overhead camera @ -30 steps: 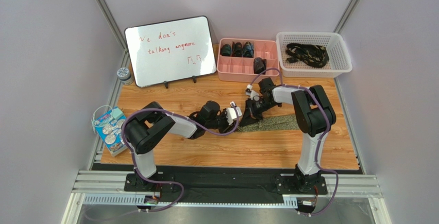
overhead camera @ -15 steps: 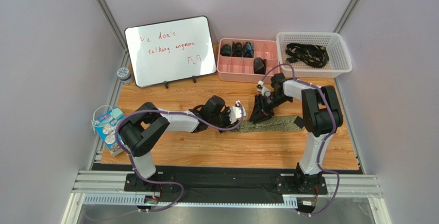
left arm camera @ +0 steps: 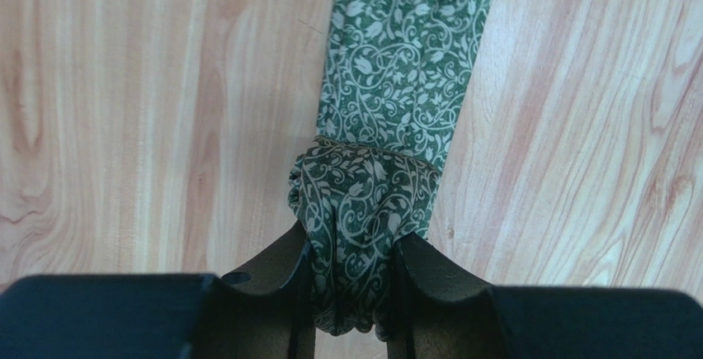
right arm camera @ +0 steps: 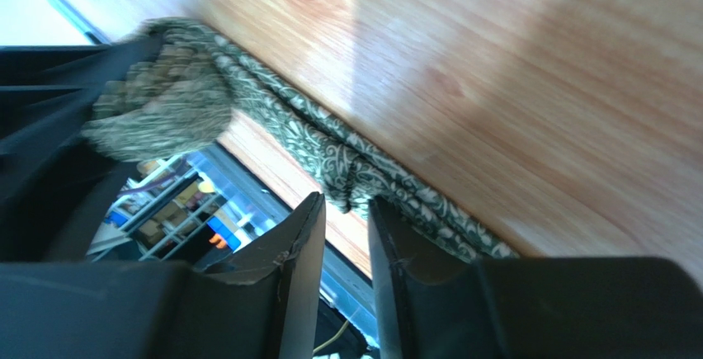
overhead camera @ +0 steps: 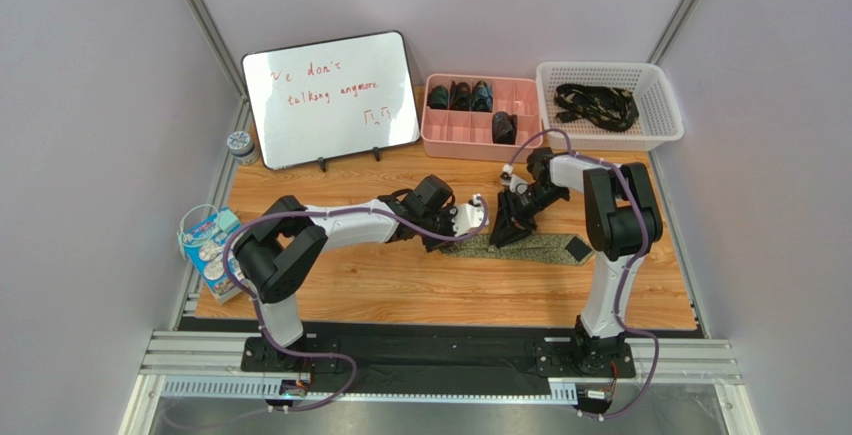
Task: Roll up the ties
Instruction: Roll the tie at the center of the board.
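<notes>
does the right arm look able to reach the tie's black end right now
Likely yes: the black end lies uncovered on the table close beside the right arm, with nothing between it and the right gripper.

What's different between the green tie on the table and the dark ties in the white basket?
The green tie lies stretched along the wooden table, one end rolled up; the dark ties sit in a loose tangle in the basket. The left tool grips the green tie's roll; nothing touches the dark ties. Both carry a pale pattern.
</notes>
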{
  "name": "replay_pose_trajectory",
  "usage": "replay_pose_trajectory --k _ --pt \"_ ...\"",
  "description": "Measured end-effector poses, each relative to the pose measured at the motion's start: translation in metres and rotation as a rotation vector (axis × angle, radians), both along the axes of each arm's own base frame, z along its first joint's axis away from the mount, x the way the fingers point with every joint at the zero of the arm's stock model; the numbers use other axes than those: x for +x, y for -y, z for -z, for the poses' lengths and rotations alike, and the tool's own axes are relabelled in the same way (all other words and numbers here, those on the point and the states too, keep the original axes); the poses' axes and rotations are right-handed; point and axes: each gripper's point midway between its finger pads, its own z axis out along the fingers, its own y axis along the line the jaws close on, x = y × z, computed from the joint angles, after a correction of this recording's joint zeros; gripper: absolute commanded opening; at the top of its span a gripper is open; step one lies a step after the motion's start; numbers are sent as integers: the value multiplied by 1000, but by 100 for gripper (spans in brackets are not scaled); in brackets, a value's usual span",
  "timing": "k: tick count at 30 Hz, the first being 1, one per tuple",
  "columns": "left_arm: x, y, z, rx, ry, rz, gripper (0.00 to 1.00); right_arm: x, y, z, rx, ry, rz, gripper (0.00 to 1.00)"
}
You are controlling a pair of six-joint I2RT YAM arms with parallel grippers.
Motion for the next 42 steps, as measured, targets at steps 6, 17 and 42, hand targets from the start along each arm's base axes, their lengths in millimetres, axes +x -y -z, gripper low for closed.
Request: replay_pose_trajectory --k 6,17,42 --pt "-5 2 11 64 -20 21 12 11 -18 -19 105 36 54 47" --pt "-2 9 12 70 -27 17 12 -6 -67 -32 239 11 51 50" --pt "-3 9 13 70 -46 -12 30 2 -78 -29 296 21 61 0"
